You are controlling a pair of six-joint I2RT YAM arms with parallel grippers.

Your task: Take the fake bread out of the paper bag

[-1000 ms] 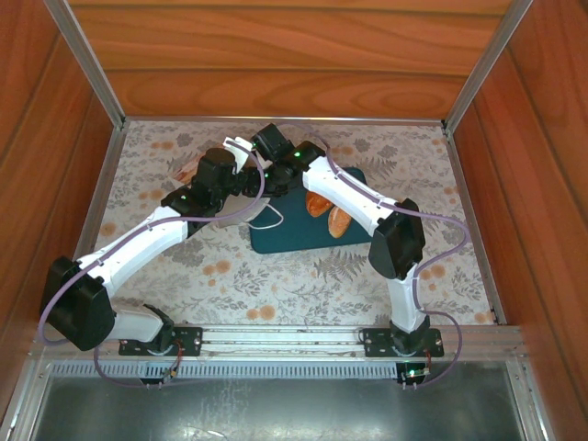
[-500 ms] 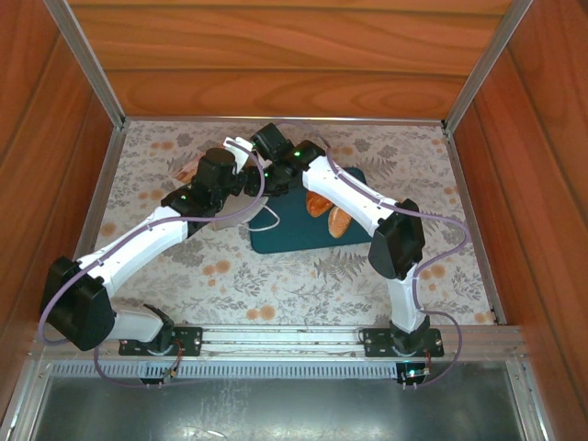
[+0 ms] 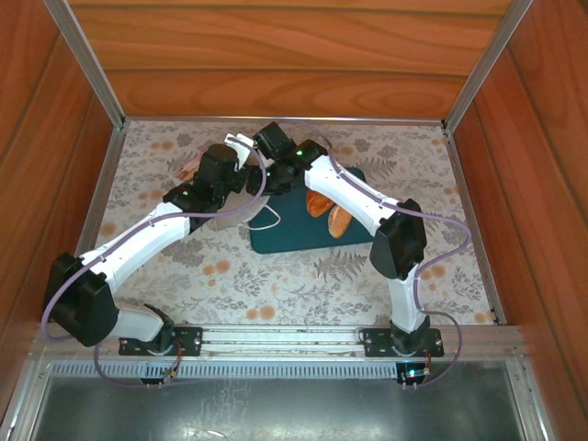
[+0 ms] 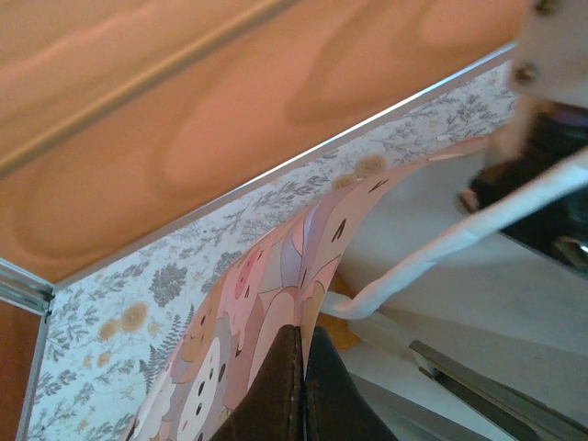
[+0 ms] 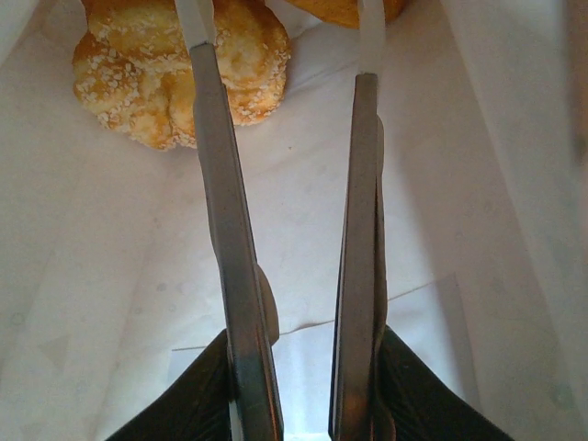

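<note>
The left end effector pinches the bag wall. The right end effector, jaws apart, is inside the bag by a bread.

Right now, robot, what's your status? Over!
Left gripper shut on paper bag rim. Right gripper open inside bag, fake bread just ahead. Nothing blocking.

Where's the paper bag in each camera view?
Top external: paper bag between the wrists, far centre-left.
Left wrist: lower centre, wall pinched by left gripper.
Right wrist: white interior surrounding the open right gripper.
Shared landmark: white loop handle, top and left wrist.
</note>
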